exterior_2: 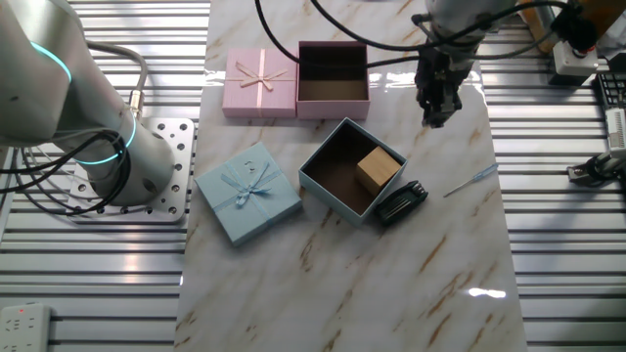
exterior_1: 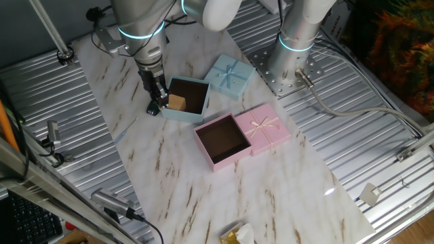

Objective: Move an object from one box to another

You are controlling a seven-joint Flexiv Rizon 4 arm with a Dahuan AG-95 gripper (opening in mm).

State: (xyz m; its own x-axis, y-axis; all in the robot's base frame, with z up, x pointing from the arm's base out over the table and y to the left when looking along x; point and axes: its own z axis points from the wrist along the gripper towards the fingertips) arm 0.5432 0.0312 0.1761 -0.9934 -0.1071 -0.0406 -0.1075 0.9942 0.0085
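Observation:
The small tan cube [exterior_1: 177, 102] lies inside the light blue box tray [exterior_1: 180, 116], against its left wall; in the other fixed view the cube [exterior_2: 378, 168] sits at the right corner of that tray [exterior_2: 333, 200]. The pink box tray [exterior_1: 234, 159] stands in front of it with only its brown floor showing, and is also in the other view [exterior_2: 333, 110]. My gripper [exterior_1: 158, 98] hangs raised over the blue tray's left edge, above and apart from the cube, jaws slightly apart with nothing between them. The other view shows the gripper [exterior_2: 437, 106] too.
A flat black item [exterior_2: 401, 202] lies against the blue tray's outer wall, under my gripper. The blue lid [exterior_1: 229, 76] and the pink lid [exterior_1: 266, 129] lie beside their trays. A second arm's base [exterior_1: 295, 61] stands at the back. A thin clear stick [exterior_2: 469, 181] lies on the marble.

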